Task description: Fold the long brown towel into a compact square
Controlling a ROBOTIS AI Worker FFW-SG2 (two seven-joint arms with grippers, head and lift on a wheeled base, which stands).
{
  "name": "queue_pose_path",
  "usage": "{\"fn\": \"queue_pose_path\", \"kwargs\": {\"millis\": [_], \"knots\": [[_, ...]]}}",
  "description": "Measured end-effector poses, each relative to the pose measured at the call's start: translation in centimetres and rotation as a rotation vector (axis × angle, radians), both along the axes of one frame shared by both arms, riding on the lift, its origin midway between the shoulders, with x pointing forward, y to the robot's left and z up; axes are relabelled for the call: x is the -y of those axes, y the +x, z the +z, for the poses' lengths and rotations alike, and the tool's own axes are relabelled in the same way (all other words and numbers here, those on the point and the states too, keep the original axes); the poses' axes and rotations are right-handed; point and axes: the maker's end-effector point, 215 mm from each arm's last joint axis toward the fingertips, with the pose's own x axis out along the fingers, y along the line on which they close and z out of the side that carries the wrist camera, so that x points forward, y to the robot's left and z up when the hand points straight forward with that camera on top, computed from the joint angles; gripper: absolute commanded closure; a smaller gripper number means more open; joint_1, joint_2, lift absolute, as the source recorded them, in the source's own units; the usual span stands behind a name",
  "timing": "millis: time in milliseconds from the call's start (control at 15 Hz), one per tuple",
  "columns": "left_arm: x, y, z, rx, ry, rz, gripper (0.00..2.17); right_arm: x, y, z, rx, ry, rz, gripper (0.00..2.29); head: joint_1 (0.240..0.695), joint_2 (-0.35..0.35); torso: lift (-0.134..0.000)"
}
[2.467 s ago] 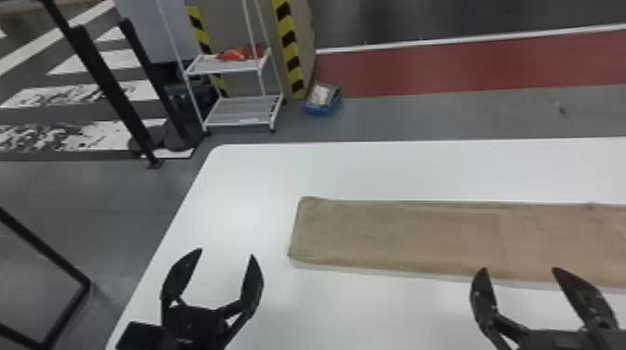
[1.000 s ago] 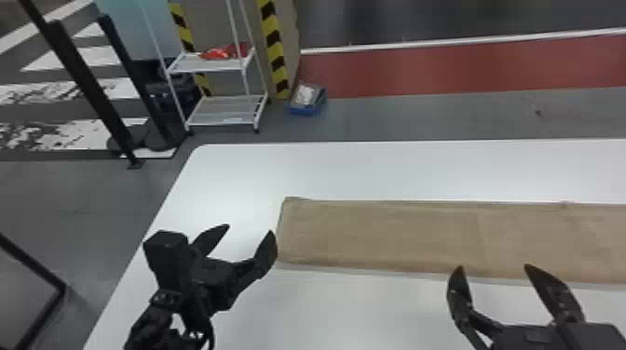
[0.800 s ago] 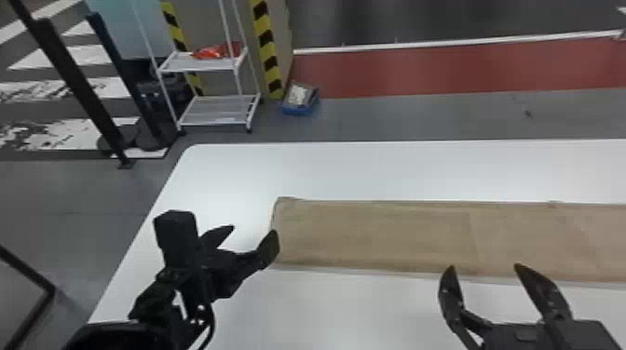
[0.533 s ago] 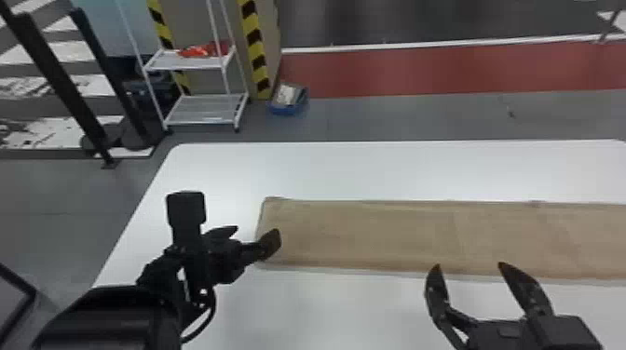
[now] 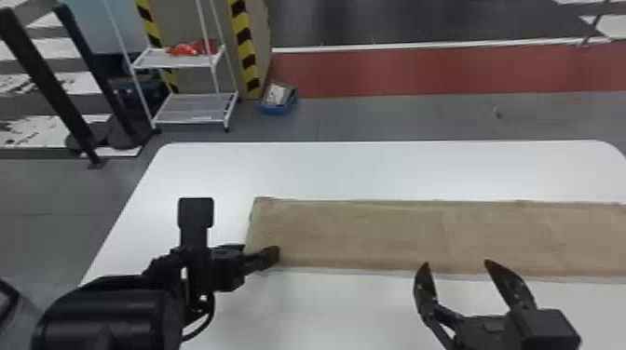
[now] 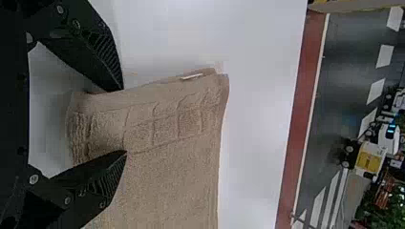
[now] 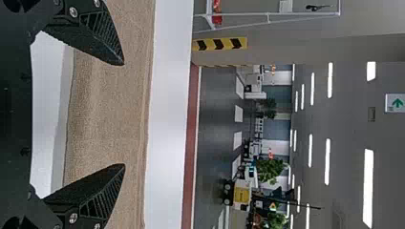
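The long brown towel (image 5: 363,232) lies as a flat strip on the white bench (image 5: 349,172). The left gripper's (image 5: 261,251) fingers stand wide, at the towel's near left corner; whether they touch it, I cannot tell. Beyond those fingertips, near the far corner of the same end, a small white label (image 6: 192,76) shows. The right gripper's (image 5: 455,263) fingers are wide too, tips by the near long edge. Well beyond them hangs a sign (image 7: 395,103) with a green arrow.

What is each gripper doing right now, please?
Left gripper: open, at the towel's left end.
Right gripper: open, fingers apart, holding nothing.
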Motion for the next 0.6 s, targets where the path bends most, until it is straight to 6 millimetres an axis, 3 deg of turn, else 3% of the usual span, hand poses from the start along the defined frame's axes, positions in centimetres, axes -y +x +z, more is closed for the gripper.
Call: {"fn": "queue_pose_path", "kwargs": {"millis": [67, 400, 600], "knots": [[0.0, 0.1, 0.1, 0.004, 0.003, -0.003, 2.1, 0.0, 0.0, 0.0, 0.0, 0.0, 0.0, 0.13, 0.695, 0.092, -0.117], [-1.1, 0.3, 1.9, 0.057, 0.012, 0.012, 2.15, 0.0, 0.1, -0.3, -0.003, -0.001, 0.0, 0.13, 0.695, 0.104, -0.117], [-3.3, -0.6, 3.9, 0.104, -0.038, 0.011, 2.15, 0.0, 0.1, -0.4, -0.006, -0.003, -0.001, 0.13, 0.695, 0.129, -0.117]]}}
